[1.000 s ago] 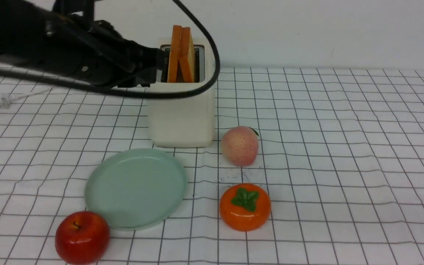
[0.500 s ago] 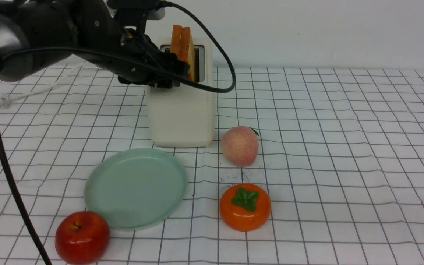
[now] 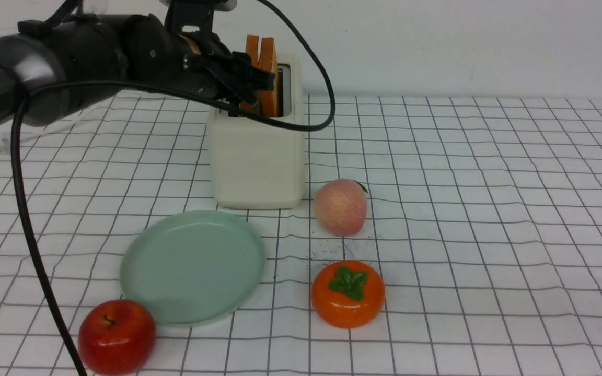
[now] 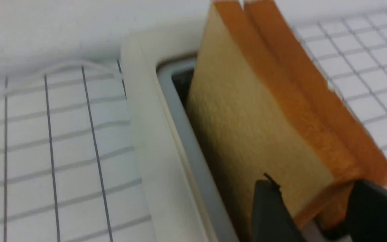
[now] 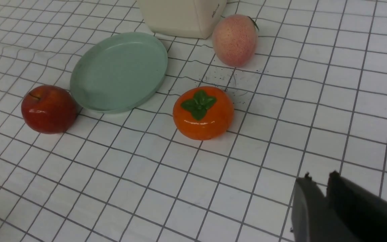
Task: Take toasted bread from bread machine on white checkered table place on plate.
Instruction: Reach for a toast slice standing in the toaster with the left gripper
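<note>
2 golden toast slices with orange-brown crusts stand in the toaster; left jaws straddle their corner, grip unclear; right jaws nearly closed, empty.

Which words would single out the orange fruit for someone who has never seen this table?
Start at the cream toaster at the back of the checkered table. A pink peach sits by its right front corner, and the orange fruit lies in front of that, right of the green plate. It alone is squat, glossy orange, with a green leafy cap.
</note>
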Robot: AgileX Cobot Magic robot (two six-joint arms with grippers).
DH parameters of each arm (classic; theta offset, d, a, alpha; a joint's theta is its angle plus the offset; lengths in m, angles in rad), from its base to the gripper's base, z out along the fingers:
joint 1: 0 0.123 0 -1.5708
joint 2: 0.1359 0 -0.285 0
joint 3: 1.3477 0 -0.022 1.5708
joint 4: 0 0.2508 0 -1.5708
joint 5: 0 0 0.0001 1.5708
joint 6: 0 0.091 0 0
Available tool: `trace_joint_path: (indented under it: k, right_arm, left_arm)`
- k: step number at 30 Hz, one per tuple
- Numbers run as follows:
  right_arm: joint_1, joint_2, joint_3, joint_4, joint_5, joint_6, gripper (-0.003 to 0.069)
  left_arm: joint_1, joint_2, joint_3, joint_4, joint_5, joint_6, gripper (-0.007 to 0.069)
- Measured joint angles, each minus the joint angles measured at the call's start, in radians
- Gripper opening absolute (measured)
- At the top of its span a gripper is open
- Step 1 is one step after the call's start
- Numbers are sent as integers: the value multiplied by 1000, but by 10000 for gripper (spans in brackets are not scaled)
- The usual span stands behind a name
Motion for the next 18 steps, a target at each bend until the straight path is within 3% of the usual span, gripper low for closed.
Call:
trace_joint_path:
  k: [12,17,18]
  right_arm:
    - [0,0,0,3,0,0,87]
    - [0,0,0,7,-4,0,87]
    - [0,0,0,7,-4,0,87]
  left_arm:
    - [-1,33,0,0,-112,0,300]
    - [-1,36,0,0,-129,0,190]
    - [-1,36,0,0,-134,0,136]
